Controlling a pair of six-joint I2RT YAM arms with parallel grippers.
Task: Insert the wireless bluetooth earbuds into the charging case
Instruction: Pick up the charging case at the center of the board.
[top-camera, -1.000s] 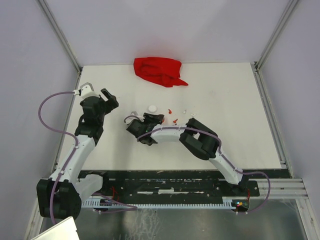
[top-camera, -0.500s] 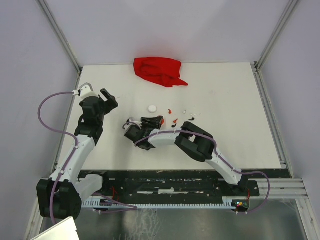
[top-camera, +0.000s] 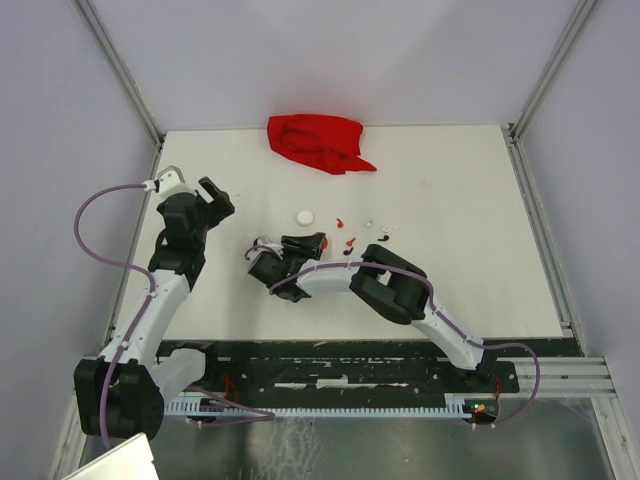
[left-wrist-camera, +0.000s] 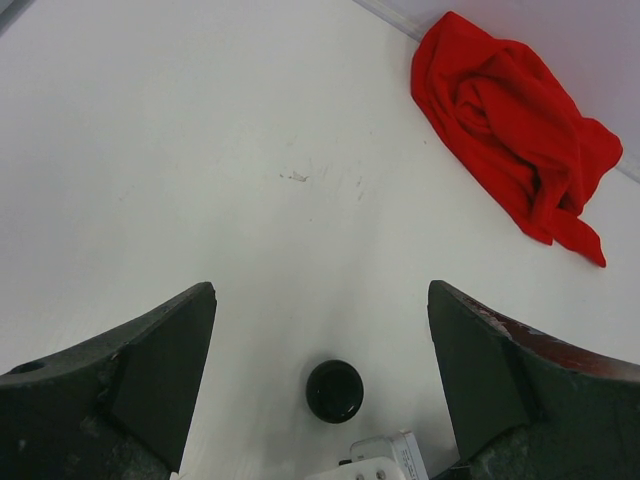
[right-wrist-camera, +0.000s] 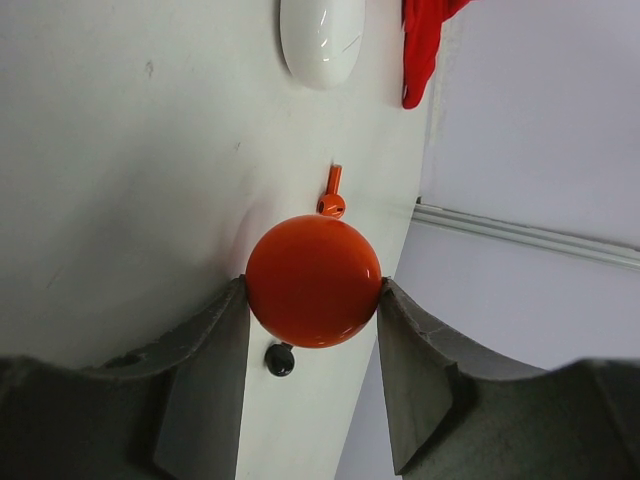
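Note:
My right gripper is shut on a round orange-red case, gripped by its rim just above the table; the case also shows in the top view. A red earbud lies just beyond it and a black earbud lies under it. In the top view, red earbuds, a black earbud and white earbuds lie right of the gripper. My left gripper is open and empty at the left, with a round black case on the table well beyond its fingers.
A round white case lies just beyond my right gripper and shows in the right wrist view. A crumpled red cloth lies at the table's back edge. The enclosure walls stand close on both sides.
My right gripper has shifted slightly left and nearer with the orange-red case, uncovering the black earbud to its right. The left arm has barely moved.

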